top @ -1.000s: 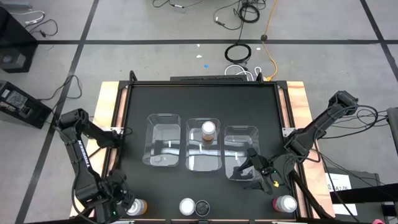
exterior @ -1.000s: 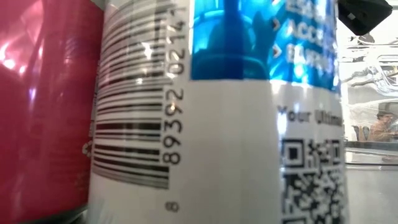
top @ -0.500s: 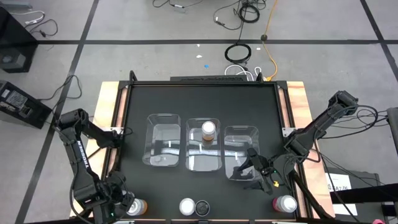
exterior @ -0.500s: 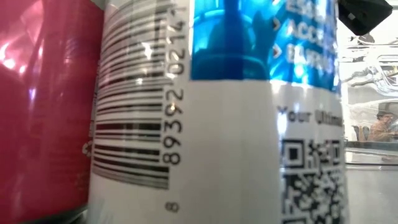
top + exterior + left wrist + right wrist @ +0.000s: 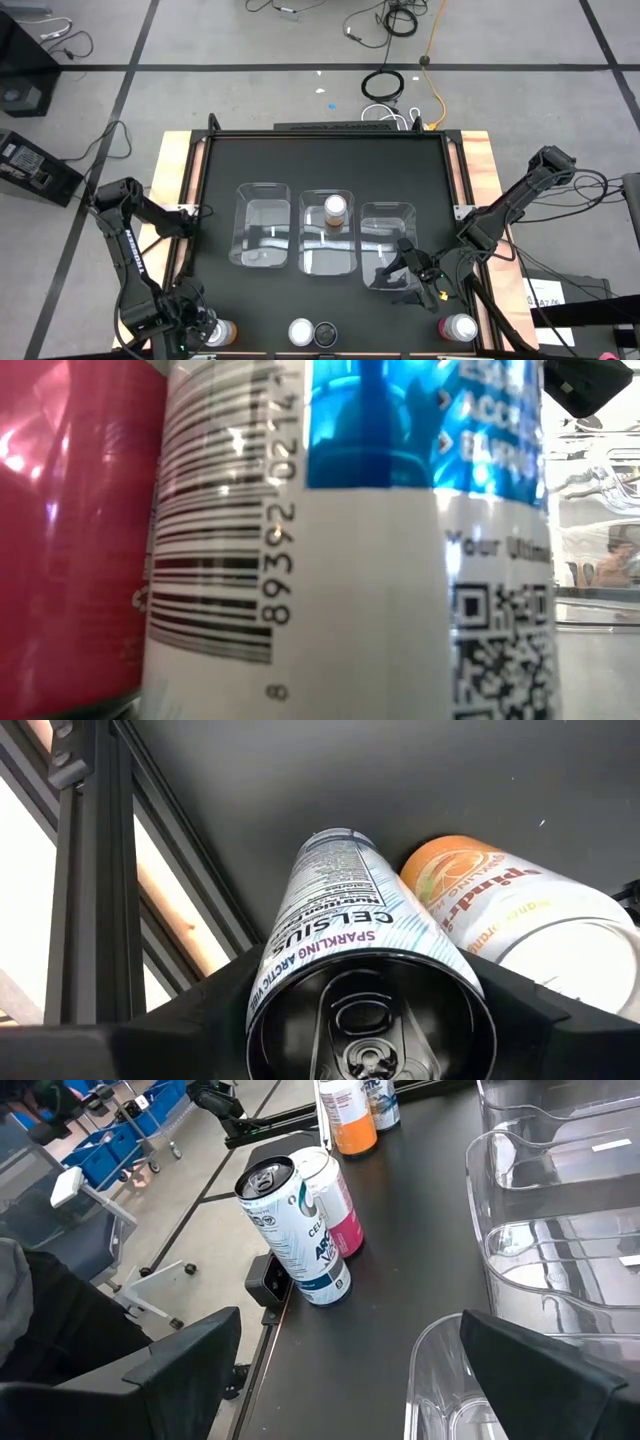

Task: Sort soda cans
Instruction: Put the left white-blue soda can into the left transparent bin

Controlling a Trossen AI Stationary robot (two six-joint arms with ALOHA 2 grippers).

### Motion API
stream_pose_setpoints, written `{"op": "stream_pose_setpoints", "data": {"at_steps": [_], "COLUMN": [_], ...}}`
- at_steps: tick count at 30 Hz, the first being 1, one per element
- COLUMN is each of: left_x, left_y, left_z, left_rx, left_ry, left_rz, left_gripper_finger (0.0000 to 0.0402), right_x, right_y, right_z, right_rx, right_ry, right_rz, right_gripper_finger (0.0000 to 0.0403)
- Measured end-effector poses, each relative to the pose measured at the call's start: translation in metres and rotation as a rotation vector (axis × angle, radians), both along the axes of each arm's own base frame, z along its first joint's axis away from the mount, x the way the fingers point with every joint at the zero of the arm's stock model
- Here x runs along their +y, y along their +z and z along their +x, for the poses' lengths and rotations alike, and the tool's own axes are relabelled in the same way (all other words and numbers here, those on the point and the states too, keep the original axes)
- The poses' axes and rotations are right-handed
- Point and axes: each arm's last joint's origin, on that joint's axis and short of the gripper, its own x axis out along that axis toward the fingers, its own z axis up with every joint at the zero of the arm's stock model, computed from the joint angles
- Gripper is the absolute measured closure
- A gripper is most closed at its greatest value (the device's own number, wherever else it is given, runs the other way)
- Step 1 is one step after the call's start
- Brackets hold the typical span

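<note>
My left gripper (image 5: 195, 328) is at the table's near-left corner, shut on a white-and-blue soda can (image 5: 345, 920) with a dark top. An orange can (image 5: 500, 900) stands right beside it (image 5: 222, 332). Another orange can (image 5: 337, 208) stands in the middle clear bin. A white-and-blue can (image 5: 290, 1230) and a pink can (image 5: 338, 1200) stand together at the near edge, filling the low view (image 5: 350, 560). A red can (image 5: 460, 327) stands at the near-right corner. My right gripper (image 5: 410, 272) hangs open over the right bin's near end. My left gripper comes from above, pointing down, with one finger (image 5: 200, 990) on each side of the white-and-blue can's upper wall just below its dark top (image 5: 370, 1030). The can stands upright beside the orange can. I cannot see whether its bottom is off the table.
Three clear plastic bins (image 5: 265, 225) (image 5: 328, 250) (image 5: 388, 245) sit side by side in the table's middle. The table's left rail (image 5: 100, 870) runs close beside the held can. The small black low camera (image 5: 268, 1280) sits at the near edge by the can pair.
My left arm has sunk a little at the near-left corner. The cans and my right arm have kept still.
</note>
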Motion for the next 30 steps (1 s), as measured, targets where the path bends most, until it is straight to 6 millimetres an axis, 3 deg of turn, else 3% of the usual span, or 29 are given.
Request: {"op": "stream_pose_setpoints", "data": {"at_steps": [7,14,21,30], "left_x": [0.002,0.020,0.050,0.100], "left_y": [0.006,0.031,0.059,0.096], "left_z": [-0.001,-0.005,-0.010,-0.013], "left_rx": [-0.001,-0.018,-0.105,-0.370], "left_ry": [0.003,0.015,0.017,-0.085], "left_rz": [-0.003,-0.023,-0.057,-0.074], "left_gripper_finger": [0.0121,0.0122,0.0123,0.0123], "right_x": [0.000,0.000,0.000,-0.001], "right_y": [0.000,0.000,0.000,0.002], "right_z": [0.000,0.000,0.000,0.001], "right_rx": [0.000,0.000,-0.001,-0.026], "right_ry": [0.000,0.000,-0.001,-0.042], "right_rz": [0.000,0.000,0.000,0.009], "right_gripper_finger": [0.0032,0.0032,0.0032,0.0032]}}
